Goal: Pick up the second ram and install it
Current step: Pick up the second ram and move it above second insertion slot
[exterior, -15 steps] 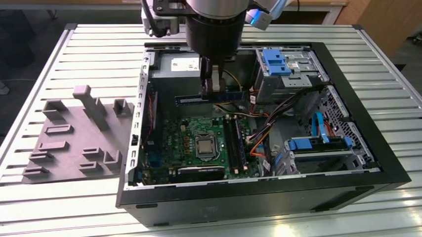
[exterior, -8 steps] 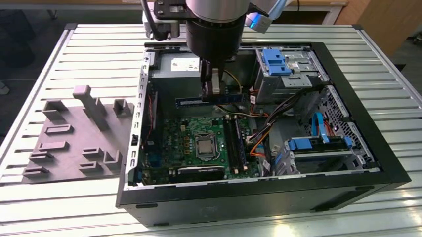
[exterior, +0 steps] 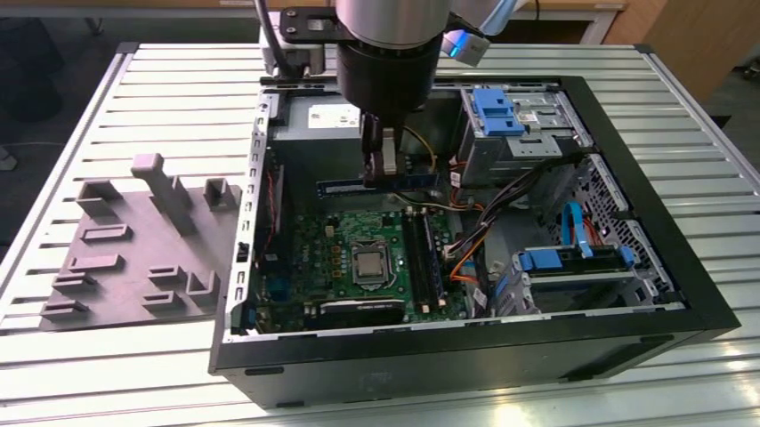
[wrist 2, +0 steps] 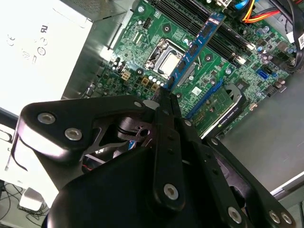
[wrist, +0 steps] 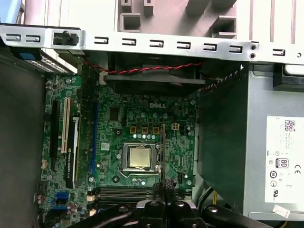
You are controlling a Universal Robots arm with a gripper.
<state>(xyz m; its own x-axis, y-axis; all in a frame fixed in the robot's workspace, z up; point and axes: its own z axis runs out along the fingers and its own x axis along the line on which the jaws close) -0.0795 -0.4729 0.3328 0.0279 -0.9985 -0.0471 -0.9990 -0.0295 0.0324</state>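
My gripper hangs inside the open computer case, shut on the second ram. The ram is a thin bluish stick with dark chips, held level above the back part of the green motherboard. In the second wrist view the ram runs out from the gripper over the processor socket. In the first wrist view the ram is seen edge-on, rising from the gripper. The long black memory slots lie below it, towards the exterior view's right of the socket.
A grey fixture block with upright posts stands on the slatted table at the exterior view's left. Inside the case are a grey power supply, drive cages with blue tabs, bundled cables and a card near the front edge.
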